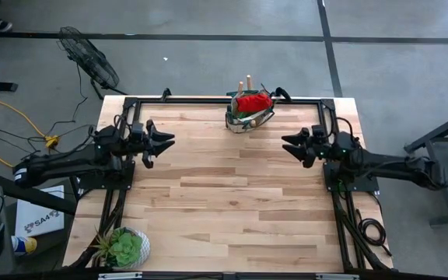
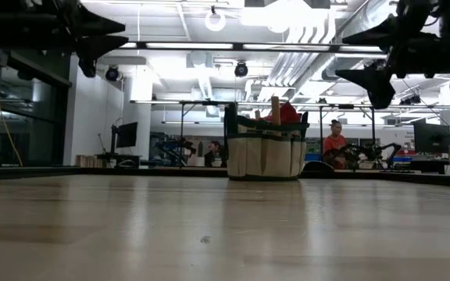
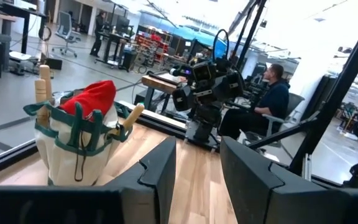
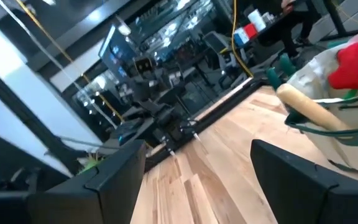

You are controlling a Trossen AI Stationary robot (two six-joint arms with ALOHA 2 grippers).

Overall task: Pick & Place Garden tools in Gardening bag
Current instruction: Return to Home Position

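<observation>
The tan gardening bag (image 1: 249, 117) with green trim stands on its base at the middle of the table's far edge. A red glove (image 1: 253, 102) and wooden tool handles (image 1: 245, 84) stick out of its top. The left wrist view shows the bag (image 3: 67, 155), and the right wrist view shows the bag (image 4: 347, 124) with one handle (image 4: 309, 106). My left gripper (image 1: 162, 142) hangs open at the left, pointing level toward the table's middle. My right gripper (image 1: 292, 146) hangs open at the right, facing it. Both stand raised above the table and hold nothing.
A green potted plant (image 1: 124, 247) stands at the near left corner. Black frame rails (image 1: 208, 100) run along the far edge and both sides. A fan (image 1: 88, 56) stands on the floor beyond the far left corner. Bare wood (image 1: 232, 194) lies between the arms.
</observation>
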